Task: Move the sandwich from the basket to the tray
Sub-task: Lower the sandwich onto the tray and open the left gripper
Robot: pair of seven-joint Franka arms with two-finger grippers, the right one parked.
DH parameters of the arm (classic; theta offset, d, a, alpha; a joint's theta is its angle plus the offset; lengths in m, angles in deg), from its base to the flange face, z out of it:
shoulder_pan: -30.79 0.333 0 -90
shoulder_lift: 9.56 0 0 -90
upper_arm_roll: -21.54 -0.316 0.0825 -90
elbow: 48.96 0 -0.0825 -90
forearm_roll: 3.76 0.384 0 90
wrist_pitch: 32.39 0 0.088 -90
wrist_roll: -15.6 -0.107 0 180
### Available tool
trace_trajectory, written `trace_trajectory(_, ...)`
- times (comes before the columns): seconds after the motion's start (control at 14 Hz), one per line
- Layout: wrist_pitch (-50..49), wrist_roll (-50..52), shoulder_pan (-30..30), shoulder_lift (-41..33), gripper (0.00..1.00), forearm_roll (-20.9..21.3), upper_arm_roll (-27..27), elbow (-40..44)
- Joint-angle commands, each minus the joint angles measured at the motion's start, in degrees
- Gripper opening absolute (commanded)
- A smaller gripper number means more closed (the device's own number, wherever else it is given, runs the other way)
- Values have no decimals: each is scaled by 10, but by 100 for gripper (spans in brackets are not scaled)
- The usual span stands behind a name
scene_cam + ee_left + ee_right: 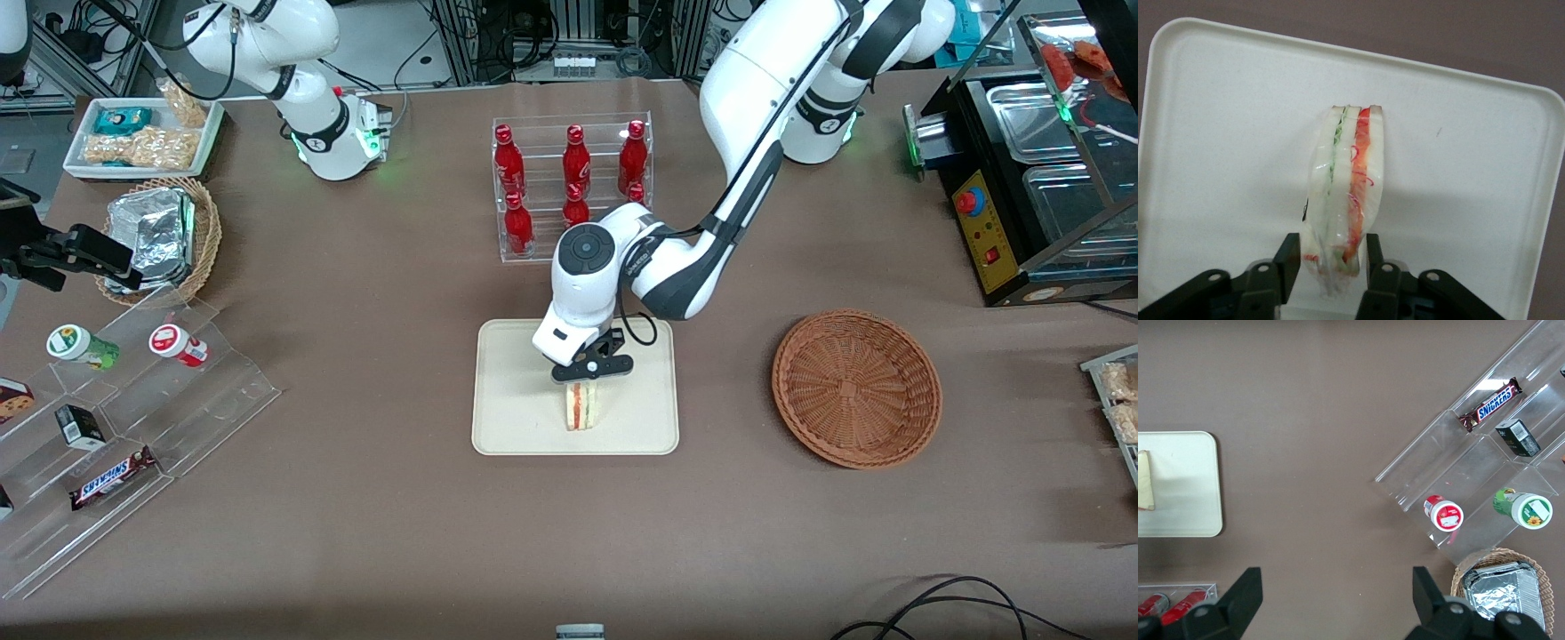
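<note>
Having pinched the sandwich (1343, 193) by its bread faces at one end, the gripper (1328, 257) had let it go edge-up on the tray (516, 418), approx mid-tray. It looked light & squashy, wrap prob slippery, so gentle grip on flat faces suited; basket (856, 388) sat empty toward the working arm's end.

We see the left arm (756, 133) in glossy white shells with dark grey joint bands and a dark grey strip along the forearm; round dark cap with concentric rings on the wrist joint (587, 247); green status light at its base (911, 147); thin black cable looped beside the wrist; gripper (588, 374) is matte black, two flat black fingers (1289, 257), round silver screw heads on the finger mounts
</note>
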Motion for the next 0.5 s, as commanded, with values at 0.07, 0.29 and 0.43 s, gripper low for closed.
trace_trajectory(0.07,-114,14,1,-109,100,7,-4,-9)
trace_trajectory(0.29,-238,-9,18,-190,100,10,-6,-8)
trace_trajectory(0.43,-307,6,35,-211,100,5,-20,-12)
